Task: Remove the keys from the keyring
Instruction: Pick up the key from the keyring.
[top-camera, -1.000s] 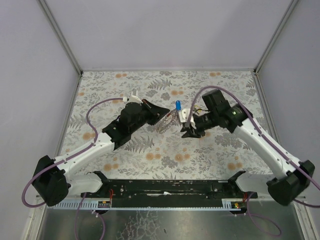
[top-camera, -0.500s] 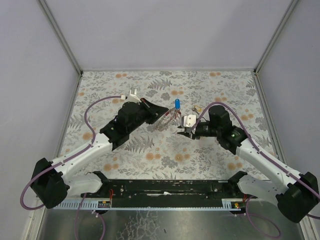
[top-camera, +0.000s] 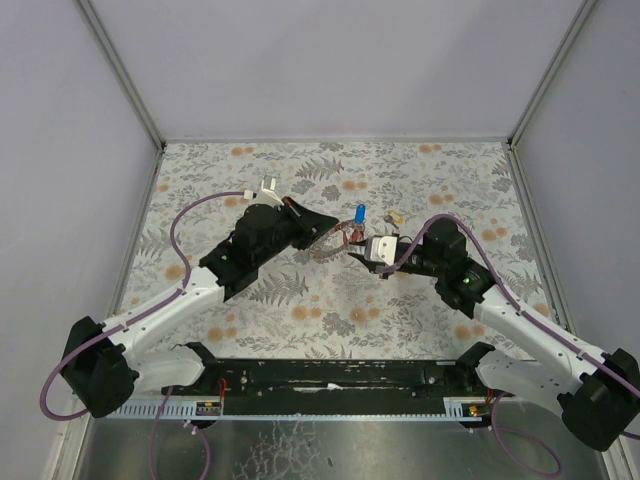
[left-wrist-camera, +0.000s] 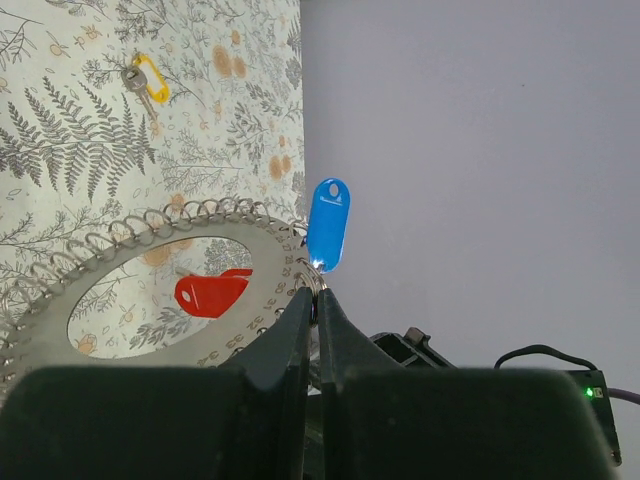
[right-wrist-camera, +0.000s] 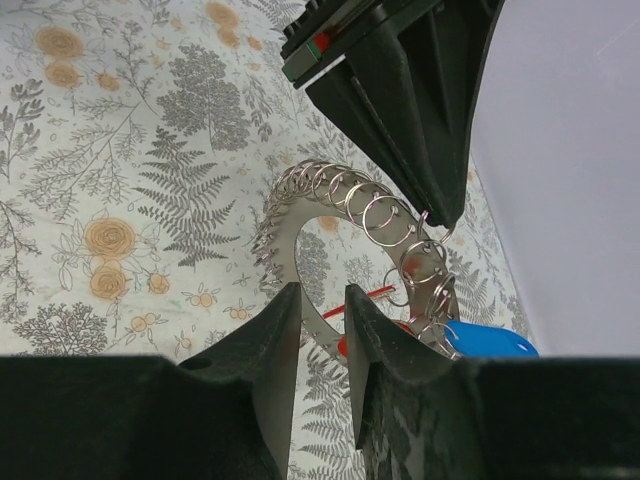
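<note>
Change: right arm turned and right hand (right-wrist-camera: 320, 292) swung in on keyring (left-wrist-camera: 272, 275). Now just beside ring's edge, fingers slightly spread, nothing visibly clamped.
Left hand (left-wrist-camera: 316, 300) unchanged: pressed together, pinching ring rim, ring held tilted above desk (top-camera: 300, 320).
Blue tag (left-wrist-camera: 328, 224) shifted slightly, still at ring's coiled edge. Red key (left-wrist-camera: 212, 293) shows through hole.
Yellow-tagged key (left-wrist-camera: 148, 78) lies loose on desk, well apart from ring: already off.
Judgement: right hand lining up for next pull.
Writing: tiny marks on ring face, unreadable. No brands seen.
</note>
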